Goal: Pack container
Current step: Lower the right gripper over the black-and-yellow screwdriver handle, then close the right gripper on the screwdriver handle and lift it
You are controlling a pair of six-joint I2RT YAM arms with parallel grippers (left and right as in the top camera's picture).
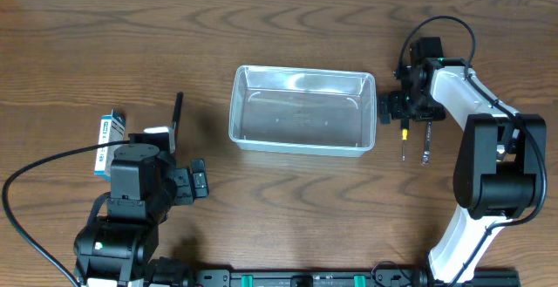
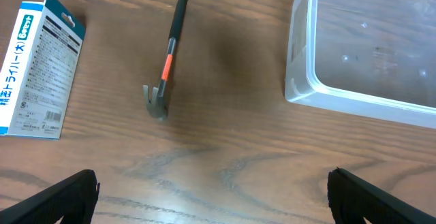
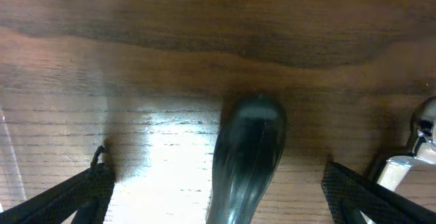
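Note:
The clear plastic container (image 1: 234,117) stands empty at the table's middle; its corner shows in the left wrist view (image 2: 300,88). My right gripper (image 1: 403,111) is to its right, open, its fingers (image 3: 221,193) on either side of a dark screwdriver handle (image 3: 248,149) and not touching it. The screwdriver's shaft (image 1: 403,139) points toward the front edge. My left gripper (image 1: 159,140) is open and empty (image 2: 214,197), high above the table, well short of a small hammer (image 2: 168,54) with a black and orange handle.
A blue-and-white box (image 1: 108,134) lies left of the hammer (image 1: 177,112) and shows in the left wrist view (image 2: 37,67). A second thin metal tool (image 1: 426,143) lies right of the screwdriver; its shiny end shows in the right wrist view (image 3: 409,159).

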